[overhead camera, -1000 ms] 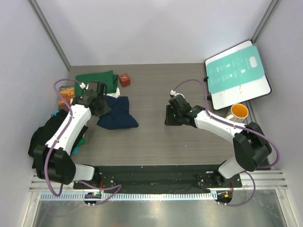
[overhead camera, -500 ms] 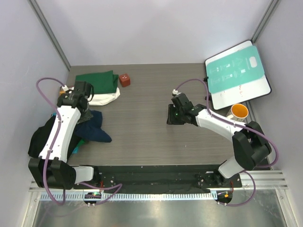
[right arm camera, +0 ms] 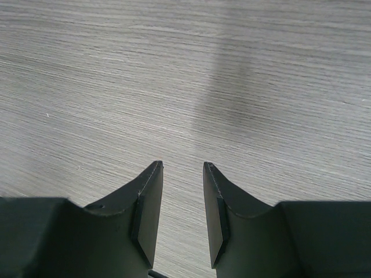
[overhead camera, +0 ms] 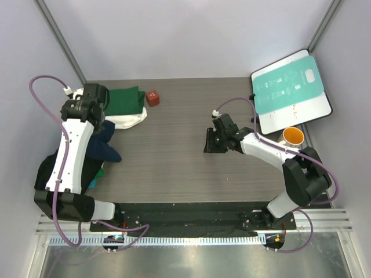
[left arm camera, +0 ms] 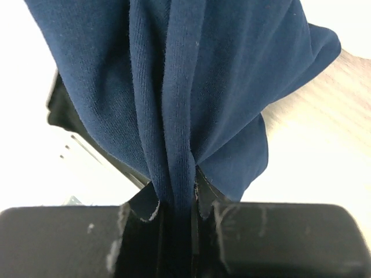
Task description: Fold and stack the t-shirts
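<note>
Bare table [overhead camera: 174,159] spans the middle; green t-shirt [overhead camera: 124,99] and red cube [overhead camera: 152,97] crowd back-left, board [overhead camera: 290,87] and cup [overhead camera: 293,136] the right.

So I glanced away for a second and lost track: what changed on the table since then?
The left hand, shut on the navy t-shirt, swung left toward the table edge, dragging the shirt off the middle; it is now bunched beside that arm. The right hand stayed open over bare table; the green t-shirt and cream t-shirt did not move.

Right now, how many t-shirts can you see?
3. The navy t-shirt is held in the left gripper. The green t-shirt lies folded far left, on the cream t-shirt. Dark cloth under the left arm may hide more.
</note>
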Motion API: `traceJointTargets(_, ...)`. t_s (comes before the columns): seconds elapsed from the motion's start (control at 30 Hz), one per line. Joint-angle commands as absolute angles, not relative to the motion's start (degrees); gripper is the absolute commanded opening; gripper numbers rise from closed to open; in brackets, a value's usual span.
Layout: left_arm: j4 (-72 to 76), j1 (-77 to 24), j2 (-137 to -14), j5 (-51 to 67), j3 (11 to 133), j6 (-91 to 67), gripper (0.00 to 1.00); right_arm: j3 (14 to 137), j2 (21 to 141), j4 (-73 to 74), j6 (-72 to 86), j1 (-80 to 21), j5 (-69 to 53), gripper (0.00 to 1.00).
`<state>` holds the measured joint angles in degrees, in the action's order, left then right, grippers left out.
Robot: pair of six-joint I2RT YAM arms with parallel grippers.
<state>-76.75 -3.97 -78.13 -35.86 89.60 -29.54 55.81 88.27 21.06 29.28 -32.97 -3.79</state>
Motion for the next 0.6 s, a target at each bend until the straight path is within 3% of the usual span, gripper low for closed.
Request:
traceJointTargets(0.0,-82.62,-3.17,-77.7,-43.15,90.54,-30.93,0.0,55.2,88.59,18.72,29.09,-32.26,-6.5,0.39)
traceJointTargets(0.37,-84.37,4.57,-69.7,-48.25,86.58,-32.96,0.0,53.53,89.91,17.76,29.44,-30.32,-12.12,0.39)
traceJointTargets(0.57,-81.13,12.1,-63.29,-47.99,78.67,-34.28,0.0,53.61,89.83,18.19,29.27,-30.32,-15.64,0.39)
